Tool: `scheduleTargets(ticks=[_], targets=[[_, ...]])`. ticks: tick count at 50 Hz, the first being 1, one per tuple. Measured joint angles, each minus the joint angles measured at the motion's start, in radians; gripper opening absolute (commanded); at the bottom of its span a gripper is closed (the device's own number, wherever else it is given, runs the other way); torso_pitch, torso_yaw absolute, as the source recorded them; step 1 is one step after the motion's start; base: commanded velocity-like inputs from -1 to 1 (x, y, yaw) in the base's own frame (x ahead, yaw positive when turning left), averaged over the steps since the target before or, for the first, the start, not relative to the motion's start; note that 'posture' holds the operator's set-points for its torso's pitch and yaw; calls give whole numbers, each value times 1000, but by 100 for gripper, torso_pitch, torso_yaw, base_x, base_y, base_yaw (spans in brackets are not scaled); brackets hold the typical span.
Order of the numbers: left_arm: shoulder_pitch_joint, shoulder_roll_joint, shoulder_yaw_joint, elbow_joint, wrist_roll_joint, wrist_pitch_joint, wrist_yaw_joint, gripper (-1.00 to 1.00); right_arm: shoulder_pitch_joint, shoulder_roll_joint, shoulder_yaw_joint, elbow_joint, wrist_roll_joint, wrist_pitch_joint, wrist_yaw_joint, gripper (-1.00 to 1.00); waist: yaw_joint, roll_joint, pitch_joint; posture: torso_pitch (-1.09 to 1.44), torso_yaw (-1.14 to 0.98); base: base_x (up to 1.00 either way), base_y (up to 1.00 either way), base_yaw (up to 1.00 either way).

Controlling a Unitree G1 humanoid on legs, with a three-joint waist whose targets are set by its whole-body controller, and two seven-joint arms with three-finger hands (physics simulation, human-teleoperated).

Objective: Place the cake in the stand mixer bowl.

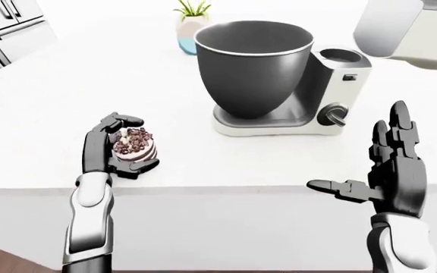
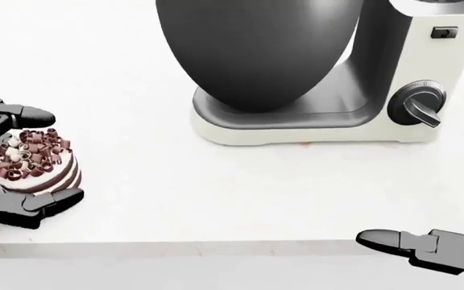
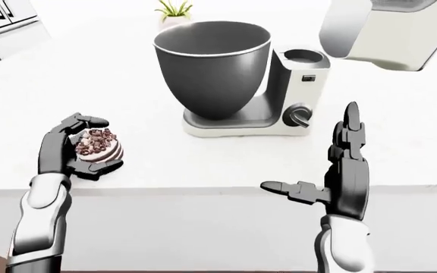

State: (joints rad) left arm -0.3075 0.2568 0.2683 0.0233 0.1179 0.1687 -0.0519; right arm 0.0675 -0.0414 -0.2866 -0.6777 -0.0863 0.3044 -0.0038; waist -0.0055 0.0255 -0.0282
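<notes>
cake (image 2: 35, 160), left fingers (image 2: 24, 112) around, base hidden

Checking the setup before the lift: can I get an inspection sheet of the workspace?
Surface: white counter, bare around the job's things.
Job's things: cake with chocolate curls upright on the counter near its lower edge; stand mixer bowl seated on the mixer, open-topped, inside not visible.
Clutter: potted plant beyond the bowl.
Grippers: left hand with fingers curled round the cake; right hand open, fingers up, off the counter's edge.
Cables: nothing seen.
Surroundings: cabinet drawers at top left; white appliance at top right.
</notes>
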Motion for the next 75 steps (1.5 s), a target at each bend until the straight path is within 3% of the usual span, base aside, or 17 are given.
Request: scheduleTargets(ticks=[7,12,27,37,41,52,62,75], targets=[[20,-10,-7,-27,8,-4,-31,-100,1,1,-6,-4,1,-6,-2,100,7,3,-17,0,0,0,0,0],[16,-11,-17,-51,12,22,-62,-100,-1,2,-2,-6,3,-8,1,100,14,-1,-17,0,0,0,0,0],[2,-5,-17,-252,67,296,-100,-100,39,22,-59,-65,2,-10,-16,100,4,-14,24,0,0,0,0,0],[-72,11,-60,-343,83,512,-167,-100,43,28,-69,-43,13,-37,-20,100,3,-29,52,0,0,0,0,0],[-136,24,-89,-362,82,585,-198,-100,47,29,-70,-47,17,-38,-17,100,0,-33,61,0,0,0,0,0],[-362,93,-105,-433,110,733,-250,-100,68,38,-114,-72,31,-42,-17,100,-3,-32,64,0,0,0,0,0],[-565,130,-149,-384,142,827,-309,-100,74,44,-136,-80,40,-43,-12,100,1,-38,75,0,0,0,0,0],[-836,106,-205,-229,214,811,-368,-100,73,44,-140,-76,44,-47,-9,100,5,-49,81,0,0,0,0,0]])
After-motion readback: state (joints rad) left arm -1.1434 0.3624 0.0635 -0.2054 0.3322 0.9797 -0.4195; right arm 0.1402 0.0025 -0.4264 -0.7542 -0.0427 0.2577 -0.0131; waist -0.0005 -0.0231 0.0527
